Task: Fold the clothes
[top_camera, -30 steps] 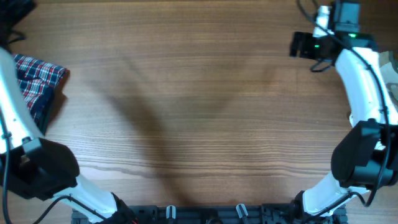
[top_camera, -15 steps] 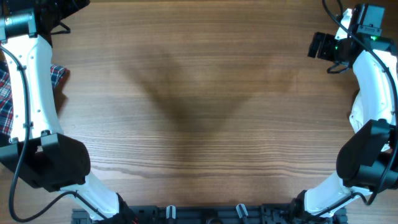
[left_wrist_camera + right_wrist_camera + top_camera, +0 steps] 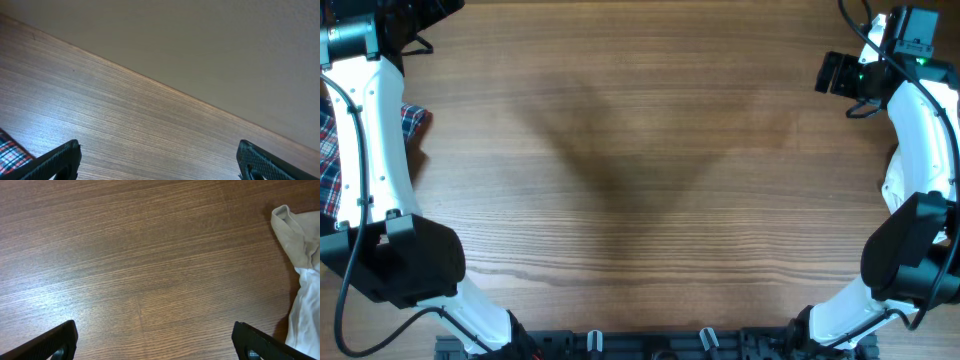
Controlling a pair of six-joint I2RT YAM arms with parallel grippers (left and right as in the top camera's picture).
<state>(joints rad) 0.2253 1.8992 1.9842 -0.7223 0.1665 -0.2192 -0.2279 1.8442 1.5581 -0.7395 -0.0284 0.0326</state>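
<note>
The clothes [image 3: 330, 170], a red, navy and white plaid shirt, lie at the table's far left edge, mostly covered by my left arm [image 3: 375, 130]. A corner of the plaid clothes [image 3: 10, 152] shows at the bottom left of the left wrist view. My left gripper [image 3: 159, 154] is open over bare wood near the table's far edge, holding nothing. My right gripper [image 3: 155, 334] is also open and empty above the wood. In the overhead view the right gripper [image 3: 832, 72] is at the far right corner.
A white and beige garment [image 3: 301, 260] lies crumpled at the right edge of the right wrist view. The wooden table [image 3: 640, 180] spreads between the two arms. Beyond its far edge the left wrist view shows a plain wall [image 3: 200, 40].
Since a second ago my left arm has swung right over the plaid shirt, hiding most of it. My right gripper has shifted slightly right. Nothing has moved in the last half second.
</note>
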